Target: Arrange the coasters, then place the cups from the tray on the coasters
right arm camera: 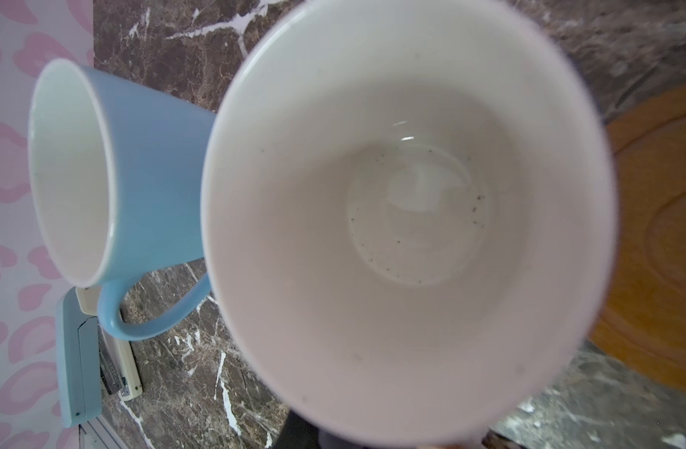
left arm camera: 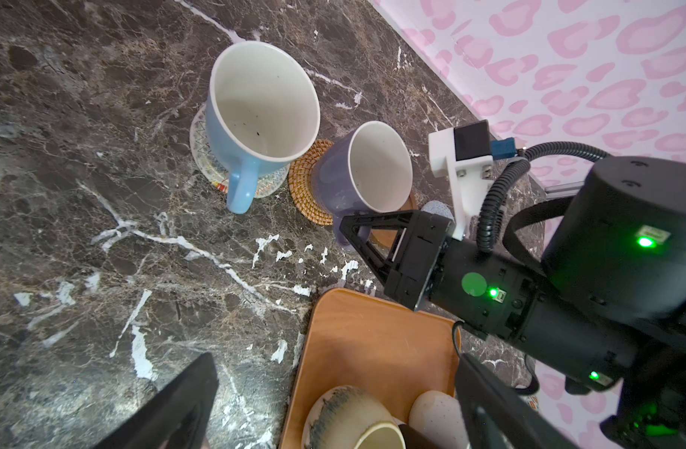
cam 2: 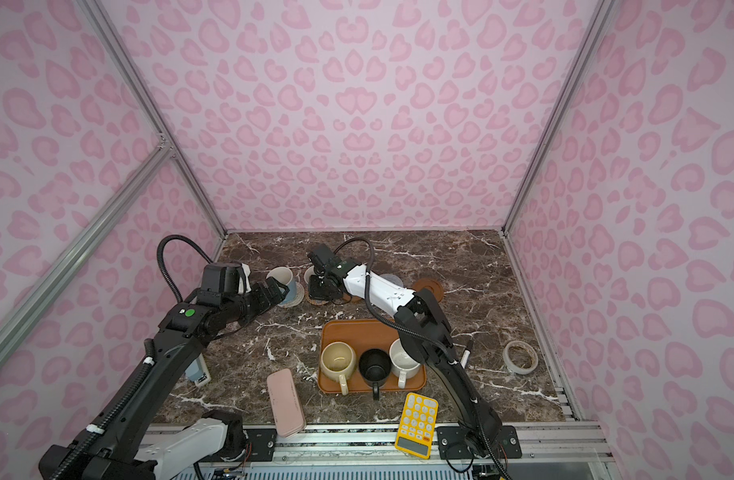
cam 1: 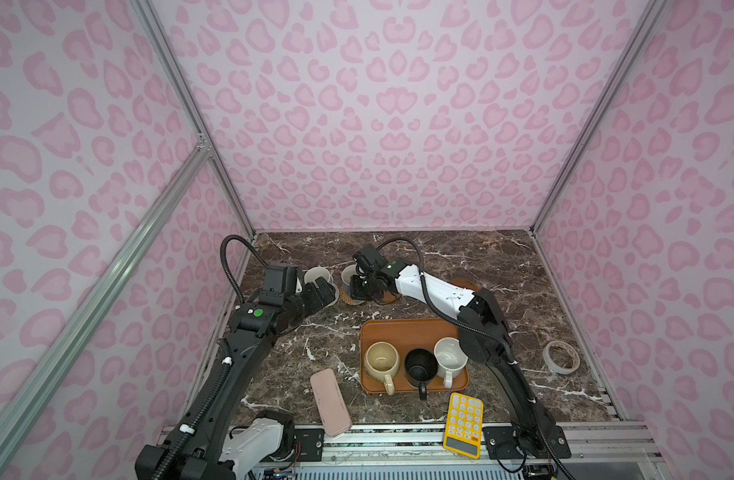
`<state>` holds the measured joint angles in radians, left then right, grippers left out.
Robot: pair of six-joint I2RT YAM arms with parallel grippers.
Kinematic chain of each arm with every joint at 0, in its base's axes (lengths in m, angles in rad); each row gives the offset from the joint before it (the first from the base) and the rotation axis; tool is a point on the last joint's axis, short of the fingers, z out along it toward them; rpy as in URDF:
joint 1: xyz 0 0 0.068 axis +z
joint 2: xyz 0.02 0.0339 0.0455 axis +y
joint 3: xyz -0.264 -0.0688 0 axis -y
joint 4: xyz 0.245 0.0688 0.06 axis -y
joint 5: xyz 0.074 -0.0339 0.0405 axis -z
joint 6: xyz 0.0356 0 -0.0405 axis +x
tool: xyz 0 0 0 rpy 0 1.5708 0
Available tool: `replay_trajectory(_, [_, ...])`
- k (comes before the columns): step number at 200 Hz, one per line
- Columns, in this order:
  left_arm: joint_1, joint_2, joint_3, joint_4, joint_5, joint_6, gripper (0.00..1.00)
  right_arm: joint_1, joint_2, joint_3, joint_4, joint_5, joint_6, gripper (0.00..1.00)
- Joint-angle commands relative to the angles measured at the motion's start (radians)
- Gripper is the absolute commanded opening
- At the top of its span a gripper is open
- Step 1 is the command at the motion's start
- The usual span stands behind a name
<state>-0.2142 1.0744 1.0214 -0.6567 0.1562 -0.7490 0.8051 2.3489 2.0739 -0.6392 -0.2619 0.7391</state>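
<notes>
right hand (cam 1: 358, 290) clamped on handle of lavender ceramic mug (left arm camera: 333, 182) at round woven tan rattan coaster (left arm camera: 304, 182); left hand (cam 1: 321, 293) wide open, empty; off-centre release could tip mug.

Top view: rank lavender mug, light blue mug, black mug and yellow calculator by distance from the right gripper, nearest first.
1. lavender mug: at the right gripper, handle in its grip, far centre.
2. light blue mug: just left of that.
3. black mug: on the tray, toward the front.
4. yellow calculator: at the front edge.
</notes>
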Motion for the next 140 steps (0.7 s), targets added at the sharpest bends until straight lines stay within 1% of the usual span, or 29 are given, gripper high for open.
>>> replay_trajectory(1, [0.001, -0.007, -0.007, 0.014, -0.007, -0.009, 0.97, 0.0, 0.014, 0.006, 0.06, -0.001, 0.002, 0.0])
replay_trajectory(29, [0.0, -0.01, -0.012, 0.016, -0.006, -0.013, 0.97, -0.003, 0.038, 0.032, 0.047, -0.005, 0.006, 0.0])
replay_trajectory(102, [0.0, -0.028, -0.026, 0.012, -0.007, -0.014, 0.97, 0.003, 0.049, 0.033, 0.032, 0.017, 0.019, 0.0])
replay_trajectory(114, [0.0, -0.03, -0.026, 0.01, -0.01, -0.013, 0.97, 0.003, 0.05, 0.033, 0.029, 0.012, 0.02, 0.08])
replay_trajectory(125, [0.001, -0.031, -0.026, 0.009, -0.012, -0.014, 0.97, 0.003, 0.051, 0.035, 0.025, 0.007, 0.023, 0.19])
replay_trajectory(140, [0.0, -0.033, -0.026, 0.008, -0.012, -0.015, 0.97, 0.004, 0.052, 0.034, 0.023, 0.007, 0.023, 0.28])
